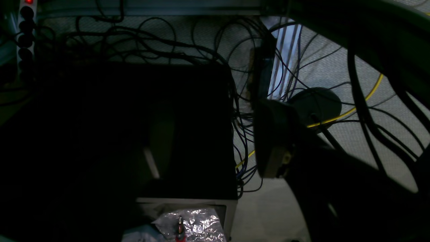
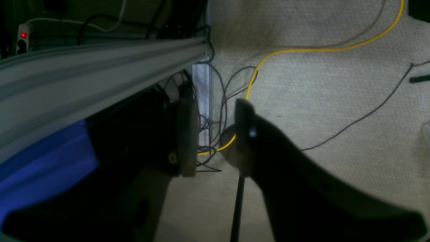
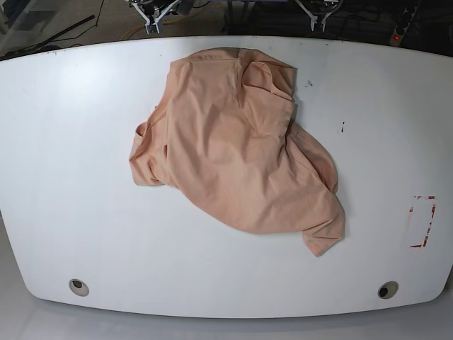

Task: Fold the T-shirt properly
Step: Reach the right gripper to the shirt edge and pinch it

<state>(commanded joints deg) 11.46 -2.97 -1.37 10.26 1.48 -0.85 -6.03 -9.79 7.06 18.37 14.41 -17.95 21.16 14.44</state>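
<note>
Shirt (image 3: 241,149): crumpled heap on white bench (image 3: 64,163), centre toward far edge; one part trails to near right.
Bench marks: red-white tape (image 3: 422,221) at right; two round holes near front edge.
Left claw (image 1: 268,134): seen by wrist cam, very dark; one finger visible, opening can't be told; nothing seen held.
Right claw (image 2: 215,134): jaws parted w/ a clear gap, nothing held; aimed at carpet floor (image 2: 336,101) w/ yellow cable (image 2: 302,50).

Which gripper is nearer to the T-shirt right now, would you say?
Cannot tell left from right. The T-shirt lies on the table; the left gripper and the right gripper both face floor and cables, away from it.
</note>
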